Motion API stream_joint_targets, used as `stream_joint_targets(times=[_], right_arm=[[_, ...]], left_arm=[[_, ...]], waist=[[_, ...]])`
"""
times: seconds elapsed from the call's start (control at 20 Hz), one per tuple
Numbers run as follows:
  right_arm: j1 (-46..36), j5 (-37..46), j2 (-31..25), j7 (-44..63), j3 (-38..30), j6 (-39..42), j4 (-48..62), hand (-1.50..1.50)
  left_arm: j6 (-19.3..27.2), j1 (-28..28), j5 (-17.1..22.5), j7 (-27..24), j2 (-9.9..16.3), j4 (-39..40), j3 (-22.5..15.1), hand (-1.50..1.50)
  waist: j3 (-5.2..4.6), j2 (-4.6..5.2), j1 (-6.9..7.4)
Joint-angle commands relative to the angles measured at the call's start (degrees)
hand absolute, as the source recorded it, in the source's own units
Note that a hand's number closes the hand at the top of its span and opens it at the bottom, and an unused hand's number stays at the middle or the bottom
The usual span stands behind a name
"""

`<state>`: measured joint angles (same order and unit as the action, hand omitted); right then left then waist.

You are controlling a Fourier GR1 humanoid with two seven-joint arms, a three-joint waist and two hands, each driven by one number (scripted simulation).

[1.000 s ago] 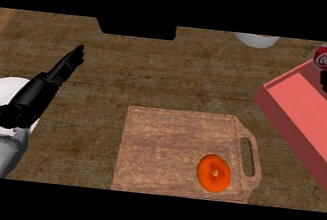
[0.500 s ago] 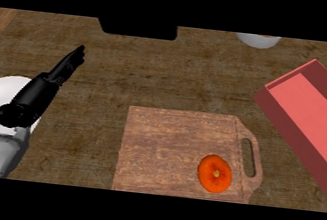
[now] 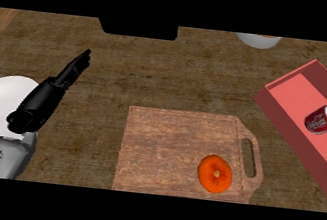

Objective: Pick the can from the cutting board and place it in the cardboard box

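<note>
The left hand (image 3: 72,70) shows at the view's left over the tabletop (image 3: 163,72), fingers straight and together, holding nothing; it has begun to shift a little to the right. The right hand does not appear in the head view, so its state cannot be reported. The can (image 3: 324,119) lies on its side inside the box (image 3: 290,97), far to the right of the left hand and well apart from it, nothing touching it. The board (image 3: 177,148) sits below and to the right of the left hand, between it and the box, and carries only an orange fruit (image 3: 215,174) near its handle end. Judged against the task, the can is off the board and in the box, so the placement looks complete or nearly so. Risks from here, as judgement: the can rests on its curved side and could roll along the box floor if the box were nudged, most likely by the unseen right hand as it clears the box wall. The box runs out of the view at the right, so its far wall cannot be checked. A white vessel (image 3: 258,40) and a dark object (image 3: 138,29) stand at the far edge, beyond the left hand, clear of any likely path.
</note>
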<state>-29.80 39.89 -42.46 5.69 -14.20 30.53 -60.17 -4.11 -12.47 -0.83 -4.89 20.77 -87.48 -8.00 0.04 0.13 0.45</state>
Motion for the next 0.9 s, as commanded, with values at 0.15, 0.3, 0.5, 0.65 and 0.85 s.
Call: stream_joint_targets(times=[0.15, 0.3, 0.5, 0.65, 0.85], right_arm=[[-2.62, -9.00, 3.43, -10.97, -8.85, -6.85, 1.27, -1.50], [-7.11, -20.62, 8.62, -8.93, -20.08, -8.14, 3.29, -1.50], [-8.20, -28.68, 10.76, -4.43, -29.62, -11.13, 7.60, -1.50], [-6.11, -31.43, 7.19, -5.07, -33.74, -11.28, 9.51, -1.50], [-6.63, -32.70, 1.31, -8.77, -36.19, -12.75, 17.27, -1.50]], left_arm=[[-2.29, 0.33, 1.35, -1.06, 1.69, 0.59, 2.44, 0.00], [-1.08, -0.02, 0.63, 0.97, 0.20, -0.13, 1.05, 0.00], [-0.83, 0.62, 0.40, 0.35, 0.18, -0.87, 1.35, 0.00], [-1.87, 1.40, 0.78, 0.06, 0.47, -0.86, 1.84, 0.00], [-2.85, -0.59, 0.82, 0.37, 0.44, 0.26, 3.12, 0.00]], waist=[[0.06, -0.05, -0.34], [0.24, -0.43, -1.31], [0.08, -0.34, -0.88], [0.02, -0.16, -0.73], [0.03, 0.15, -0.02]])
